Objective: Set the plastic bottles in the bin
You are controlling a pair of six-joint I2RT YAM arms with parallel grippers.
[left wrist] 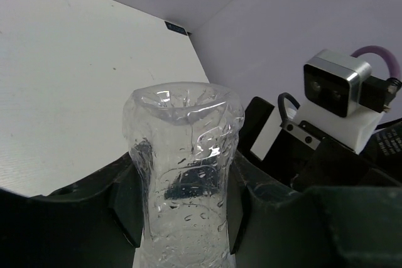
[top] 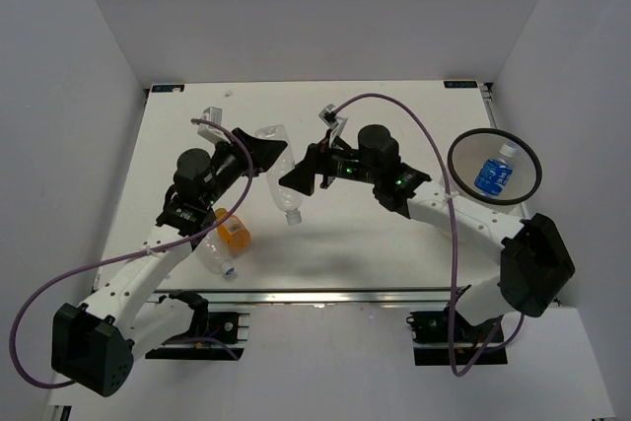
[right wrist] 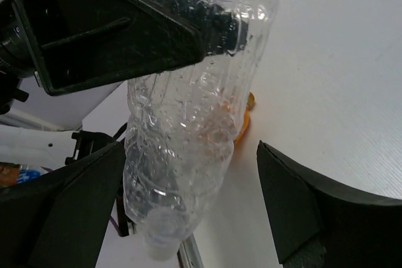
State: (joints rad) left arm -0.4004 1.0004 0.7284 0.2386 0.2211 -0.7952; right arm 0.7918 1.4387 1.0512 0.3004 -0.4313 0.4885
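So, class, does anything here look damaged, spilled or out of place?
The clear crinkled bottle held in the left gripper looks crumpled and dented, with droplets clinging inside. Nothing appears spilled on the table.

No writing could be read anywhere. The blue label (top: 493, 175) on the bottle (top: 497, 169) lying in the bin (top: 453, 167) was too small for any word or brand to be made out. The small dark tags (top: 168, 88) at the far corners of the surface (top: 394, 253) showed only blurred marks, also in the left wrist view. The clear crinkled bottle (left wrist: 185, 174) carried nothing legible.
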